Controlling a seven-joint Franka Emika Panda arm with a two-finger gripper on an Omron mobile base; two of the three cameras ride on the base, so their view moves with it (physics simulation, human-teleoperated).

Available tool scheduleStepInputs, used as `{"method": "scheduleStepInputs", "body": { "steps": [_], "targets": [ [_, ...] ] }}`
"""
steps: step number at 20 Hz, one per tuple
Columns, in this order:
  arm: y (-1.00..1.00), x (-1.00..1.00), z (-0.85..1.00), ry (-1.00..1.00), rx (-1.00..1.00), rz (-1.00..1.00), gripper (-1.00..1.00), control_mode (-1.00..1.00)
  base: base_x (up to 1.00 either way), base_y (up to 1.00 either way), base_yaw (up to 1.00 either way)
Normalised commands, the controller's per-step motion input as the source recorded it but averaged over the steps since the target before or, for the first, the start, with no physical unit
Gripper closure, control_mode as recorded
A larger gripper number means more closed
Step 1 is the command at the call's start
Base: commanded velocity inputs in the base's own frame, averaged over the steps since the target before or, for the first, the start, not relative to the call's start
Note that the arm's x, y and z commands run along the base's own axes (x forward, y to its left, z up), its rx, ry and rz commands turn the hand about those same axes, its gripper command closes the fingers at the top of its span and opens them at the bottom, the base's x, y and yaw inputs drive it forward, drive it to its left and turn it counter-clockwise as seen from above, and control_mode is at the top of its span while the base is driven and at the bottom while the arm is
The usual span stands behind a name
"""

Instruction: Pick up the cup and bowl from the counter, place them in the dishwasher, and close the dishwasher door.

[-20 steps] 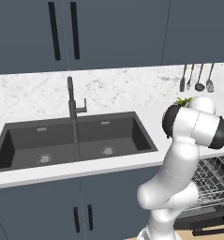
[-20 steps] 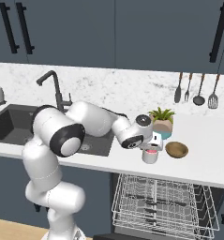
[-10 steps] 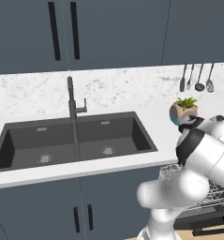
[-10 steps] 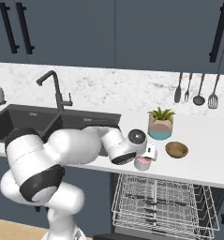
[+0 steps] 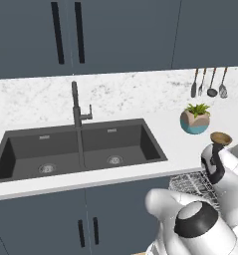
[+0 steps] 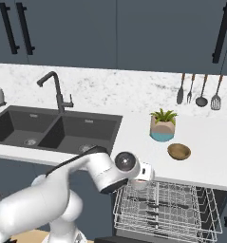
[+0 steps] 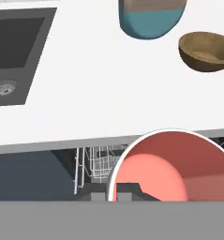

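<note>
The claw (image 6: 142, 180) is clamped on the cup (image 7: 172, 166), whose red inside and white rim show at the bottom of the hand view. It hangs over the back left corner of the wire rack (image 6: 167, 209), which is pulled out of the dishwasher (image 6: 219, 204), just in front of the edge of the worktop (image 6: 134, 137). Beyond the claw on the worktop lies the brown bowl (image 6: 179, 151), and just behind that stands a potted plant (image 6: 162, 125). Farther back, kitchen tools (image 6: 198, 90) hang on the wall. Well off to the claw's left sits the dark double sink (image 6: 53, 130) with its black tap (image 6: 55, 90).
</note>
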Motion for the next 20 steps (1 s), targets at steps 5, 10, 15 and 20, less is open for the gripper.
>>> {"method": "scheduleStepInputs", "body": {
  "steps": [5,10,15,20],
  "targets": [
    [-0.09,-1.0,0.12,0.22,0.0,0.0,1.0,-1.0,0.0,0.0,0.0],
    [-0.25,-0.92,-0.19,0.03,0.07,0.01,1.0,-1.0,0.0,0.0,0.0],
    [-0.41,-0.46,-0.38,-0.06,0.13,0.09,1.0,-1.0,0.0,0.0,0.0],
    [-0.31,-0.02,-0.42,-0.12,0.19,0.18,1.0,-1.0,0.0,0.0,0.0]
  ]
}}
